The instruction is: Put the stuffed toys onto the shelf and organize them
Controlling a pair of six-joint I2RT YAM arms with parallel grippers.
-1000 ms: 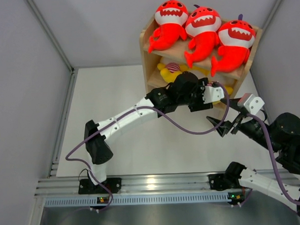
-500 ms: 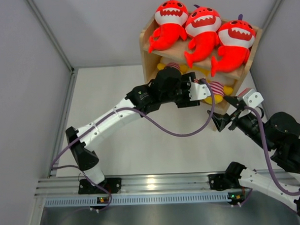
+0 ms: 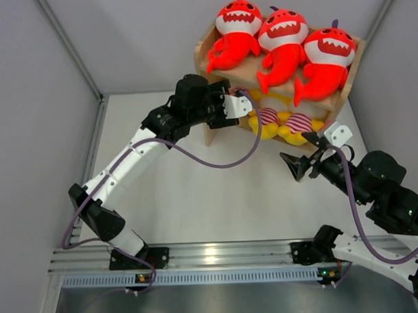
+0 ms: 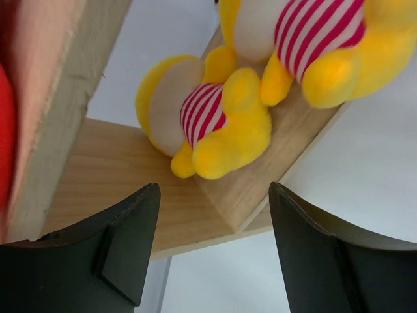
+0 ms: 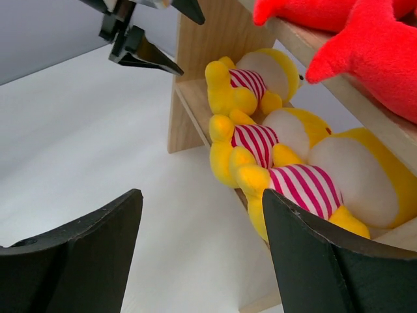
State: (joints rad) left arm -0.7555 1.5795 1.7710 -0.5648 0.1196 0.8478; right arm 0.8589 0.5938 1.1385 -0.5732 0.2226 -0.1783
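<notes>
Top external: three sharks [image 3: 282,40] sit on the shelf's [image 3: 207,60] upper tier and three yellow toys [image 3: 290,121] on the lower, at the table's [image 3: 169,185] far right. Left claw [image 4: 212,195] is wide open and empty by the lower tier's left end. Right claw [image 3: 292,166] is wide open and empty, just in front. Placing looks done; next is probably nudging overhanging yellow toys inward.
</notes>
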